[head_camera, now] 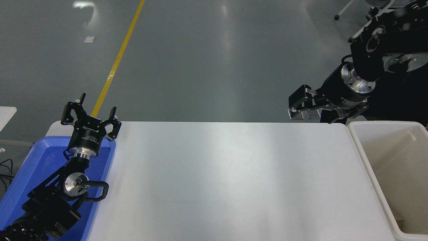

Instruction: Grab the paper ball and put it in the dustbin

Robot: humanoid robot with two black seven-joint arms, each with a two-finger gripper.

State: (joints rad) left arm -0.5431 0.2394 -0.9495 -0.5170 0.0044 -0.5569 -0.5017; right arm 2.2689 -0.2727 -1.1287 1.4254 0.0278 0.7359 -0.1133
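- Paper ball: only a small tan scrap shows, low inside the dustbin against its near left wall. It is probably the ball, but too little is visible to be sure. If so, it lies where the task wants it, and the job looks done or close to done.
- Its heading and long axis cannot be read. A crumpled wad has little of either, and most of it is cut off by the picture's edge.
- Dustbin: it stands just beside the table's right edge, mouth up, with its long side running near to far. That likely lets the working arm drop things in from above.
- Left gripper: it is parked at the near left over the blue tray, pointing away to the far side. Its fingers are spread and nothing is between them, so it seems to have no part in this job.
- Table: no ball shows on its white top, which supports the guess about the bin.
- Right gripper: it hangs at the far right, above the table's far edge and just left of the bin's far corner, pointing down with a slight tilt. Its fingers look apart and nothing is held between them. It sits clear of the bin mouth, which suits an arm that is empty.
- Yellow line: it runs across the grey floor beyond the table.
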